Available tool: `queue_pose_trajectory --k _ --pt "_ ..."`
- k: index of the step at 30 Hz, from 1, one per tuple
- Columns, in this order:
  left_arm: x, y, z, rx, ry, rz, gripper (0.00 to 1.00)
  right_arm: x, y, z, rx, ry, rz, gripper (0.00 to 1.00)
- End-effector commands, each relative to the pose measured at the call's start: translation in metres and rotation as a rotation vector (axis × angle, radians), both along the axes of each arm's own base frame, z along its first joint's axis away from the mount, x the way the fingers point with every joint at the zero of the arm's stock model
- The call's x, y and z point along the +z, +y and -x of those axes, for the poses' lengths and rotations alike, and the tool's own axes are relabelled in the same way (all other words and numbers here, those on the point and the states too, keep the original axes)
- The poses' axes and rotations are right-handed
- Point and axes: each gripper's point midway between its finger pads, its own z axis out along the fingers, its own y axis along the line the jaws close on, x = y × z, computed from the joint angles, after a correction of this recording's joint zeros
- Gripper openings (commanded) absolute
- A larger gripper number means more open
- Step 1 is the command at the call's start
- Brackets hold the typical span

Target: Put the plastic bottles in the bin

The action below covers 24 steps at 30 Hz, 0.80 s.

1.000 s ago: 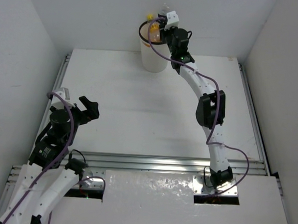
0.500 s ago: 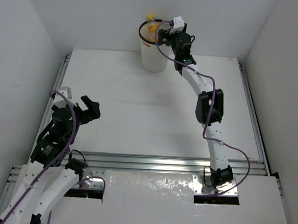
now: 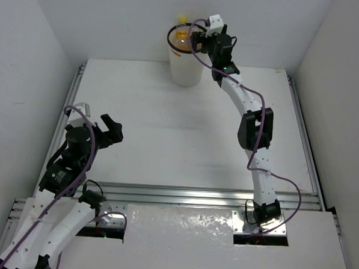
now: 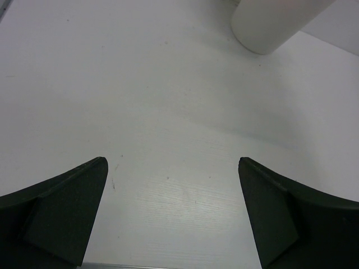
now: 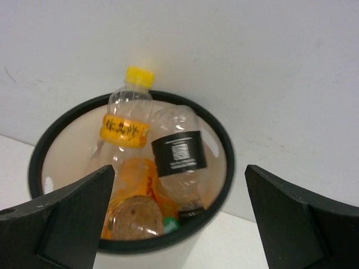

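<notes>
Bottles (image 3: 181, 31) sit inside your bin (image 3: 186, 68), which stands at the far edge of the table (image 3: 168, 122) against the back wall (image 3: 113, 22). From the right wrist you can count four in it. One yellow-cap bottle (image 5: 130, 112) is upright, its cap poking above the black rim. One dark-label bottle (image 5: 178, 157) leans beside it, touching, cap down. One orange bottle (image 5: 134, 216) lies low at the front. One green scrap (image 5: 171, 224) shows beside that, too hidden for you to tell more. Your two grippers are both spread wide and hold nothing. Your right gripper (image 5: 178, 171) hangs just beside the bin's mouth and a little above it, looking down in. Your left gripper (image 4: 171, 162) hovers over the table at the near left, well apart from the bin.
</notes>
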Motion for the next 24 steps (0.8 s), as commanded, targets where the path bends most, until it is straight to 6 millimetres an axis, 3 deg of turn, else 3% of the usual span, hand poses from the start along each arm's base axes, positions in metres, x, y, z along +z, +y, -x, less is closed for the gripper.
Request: queue_pose_trajectory --k 1,2,4,5,6,7,8,9,11,12,13,15,16,18,20,24 --pt "0.005 -0.004 -0.009 -0.012 -0.016 -0.011 1.0 0.149 -0.032 0.055 -0.076 -0.16 -0.071 0.99" --pt "0.002 -0.002 -0.011 0.0 -0.002 -0.019 1.0 0.152 -0.037 0.064 -0.084 -0.136 -0.066 0.99" --pt "-0.003 0.002 -0.016 0.026 0.03 -0.029 1.0 0.151 -0.055 0.101 -0.121 -0.026 -0.048 0.99" --pt "-0.008 0.006 -0.018 0.05 0.058 -0.039 1.0 0.132 -0.06 0.118 -0.126 0.076 -0.051 0.99" --pt "-0.006 0.009 -0.019 0.064 0.06 -0.039 1.0 0.08 -0.067 0.133 -0.151 0.209 -0.03 0.99" --pt "-0.006 0.016 -0.019 0.091 0.062 -0.038 1.0 0.107 -0.079 0.171 -0.153 0.195 -0.064 0.99" --pt "-0.004 0.021 -0.018 0.114 0.054 -0.035 1.0 0.092 -0.079 0.193 -0.125 0.244 -0.067 0.99" --pt "-0.002 0.027 -0.017 0.141 0.046 -0.032 1.0 0.061 -0.087 0.236 -0.107 0.32 -0.081 0.99" --pt "0.005 0.035 -0.011 0.179 0.015 -0.026 1.0 0.038 -0.082 0.278 -0.03 0.368 -0.112 0.99" --pt "0.006 0.037 -0.009 0.19 0.006 -0.024 1.0 -0.013 -0.083 0.304 -0.003 0.466 -0.081 0.99" --pt "0.009 0.037 -0.009 0.19 -0.011 -0.02 1.0 0.002 -0.085 0.332 0.029 0.42 -0.098 0.99" --pt "0.014 0.04 -0.006 0.195 -0.037 -0.017 1.0 -0.04 -0.088 0.369 0.051 0.528 -0.092 0.99" --pt "0.015 0.041 -0.005 0.203 -0.042 -0.018 1.0 -0.032 -0.096 0.387 0.04 0.502 -0.119 0.99" --pt "0.015 0.043 -0.003 0.213 -0.049 -0.016 1.0 -0.062 -0.111 0.412 -0.014 0.574 -0.125 0.99" --pt "0.014 0.041 -0.004 0.2 -0.059 -0.016 1.0 -0.075 -0.123 0.436 -0.041 0.58 -0.141 0.99" --pt "0.012 0.032 -0.006 0.144 -0.063 0.0 1.0 -0.084 -0.124 0.466 0.0 0.6 -0.17 0.99"
